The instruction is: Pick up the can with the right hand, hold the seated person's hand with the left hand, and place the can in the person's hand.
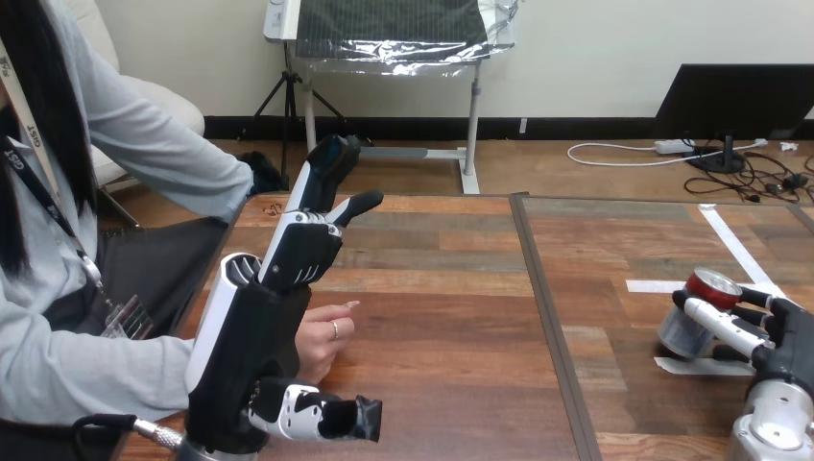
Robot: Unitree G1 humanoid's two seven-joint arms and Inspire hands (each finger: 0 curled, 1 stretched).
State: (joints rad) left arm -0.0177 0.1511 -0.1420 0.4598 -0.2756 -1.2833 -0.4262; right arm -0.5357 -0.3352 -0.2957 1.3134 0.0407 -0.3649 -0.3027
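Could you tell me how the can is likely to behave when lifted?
The can looks like shiny metal, so it may be slippery and could dent if squeezed hard. Being round, it would probably roll if dropped on the table. The right hand is curled round it.

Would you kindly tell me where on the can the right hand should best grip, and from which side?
Probably round the silver middle of the can, coming from the right, as the right hand does. The round body lets fingers and thumb wrap opposite sides, and the can tilts with its red top clear, so a side grip suits.
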